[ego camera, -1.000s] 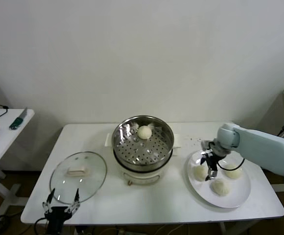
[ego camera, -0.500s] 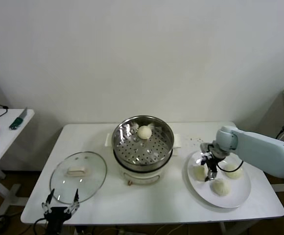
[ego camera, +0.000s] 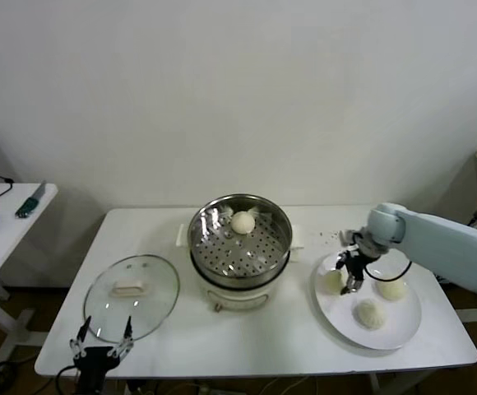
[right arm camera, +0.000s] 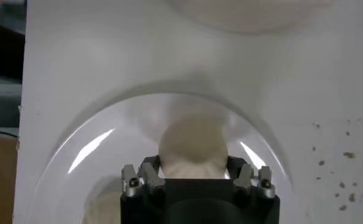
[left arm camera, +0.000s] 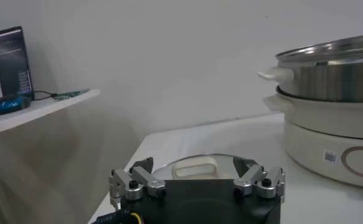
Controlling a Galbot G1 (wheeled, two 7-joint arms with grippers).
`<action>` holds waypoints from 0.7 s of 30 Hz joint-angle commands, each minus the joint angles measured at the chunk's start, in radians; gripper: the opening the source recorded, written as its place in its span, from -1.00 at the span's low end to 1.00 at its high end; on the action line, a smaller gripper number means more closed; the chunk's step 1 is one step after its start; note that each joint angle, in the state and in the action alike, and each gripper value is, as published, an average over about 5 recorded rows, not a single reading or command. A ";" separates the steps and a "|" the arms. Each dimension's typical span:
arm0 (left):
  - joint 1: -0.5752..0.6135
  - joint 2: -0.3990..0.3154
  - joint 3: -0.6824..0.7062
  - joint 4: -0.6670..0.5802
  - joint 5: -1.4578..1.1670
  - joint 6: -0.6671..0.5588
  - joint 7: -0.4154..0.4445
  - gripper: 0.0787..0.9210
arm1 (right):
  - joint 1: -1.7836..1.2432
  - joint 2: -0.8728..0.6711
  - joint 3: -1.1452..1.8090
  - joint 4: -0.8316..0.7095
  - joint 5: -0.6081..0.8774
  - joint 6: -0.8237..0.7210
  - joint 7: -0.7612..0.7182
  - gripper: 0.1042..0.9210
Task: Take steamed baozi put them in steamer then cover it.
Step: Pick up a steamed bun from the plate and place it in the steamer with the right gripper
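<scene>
Right gripper [ego camera: 345, 280] – fingers closed around a baozi [right arm camera: 192, 146], over plate [ego camera: 403, 329], frame right | left gripper [ego camera: 100, 344] – wide open, empty, lower left | steamer [ego camera: 240, 239] centre, one bun inside [ego camera: 243, 221]

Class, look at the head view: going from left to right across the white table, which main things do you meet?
Glass lid → steamer holding one baozi → right gripper → white plate.
</scene>
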 commanded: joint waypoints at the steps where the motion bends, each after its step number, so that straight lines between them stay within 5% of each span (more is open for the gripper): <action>1: 0.012 -0.003 0.004 -0.017 -0.001 0.002 0.001 0.77 | 0.399 -0.001 -0.241 0.013 0.213 0.027 -0.020 0.47; 9: 0.016 -0.006 0.028 -0.027 0.000 0.001 0.001 0.77 | 0.617 0.158 -0.386 0.014 0.403 0.018 -0.029 0.47; 21: 0.075 0.002 0.047 -0.067 0.024 -0.002 0.016 0.77 | 0.525 0.491 -0.300 -0.062 0.507 -0.048 0.021 0.47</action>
